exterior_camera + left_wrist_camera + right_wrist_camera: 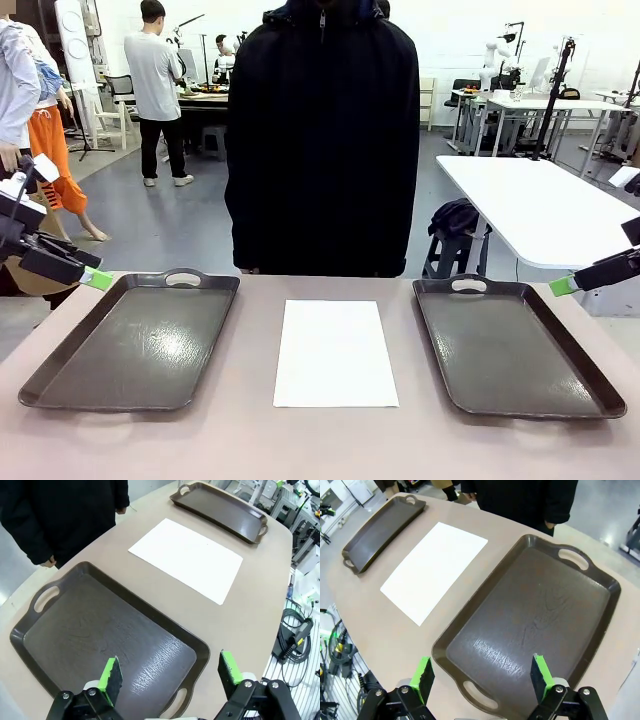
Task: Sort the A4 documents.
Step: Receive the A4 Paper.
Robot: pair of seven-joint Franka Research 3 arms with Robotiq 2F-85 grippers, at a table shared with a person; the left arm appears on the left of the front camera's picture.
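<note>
Your left claw (170, 671) is wide open and holds nothing. It hangs in the air by the left tray (100, 630). Your right claw (481, 674) is wide open and empty too, up by the right tray (535, 610). The paper (335, 352) lies flat on the table (330, 440), in the middle between the two trays and touching neither. You cannot tell if it is one sheet or a few. A person (320, 140) stands close at the far side. The paper is thin and flat, so your fingers may slide over it, push it away or crumple it and not pick it up. If there are more sheets, you may lift two at once or drag the one below. If both claws reach for the middle together, they may bump. Each tray has a raised rim, so a low move in from the side may hit it and shove the tray. A lifted sheet is floppy, so it may droop, catch on the rim and land half outside. The paper looks blank, so you may pick the wrong tray.
</note>
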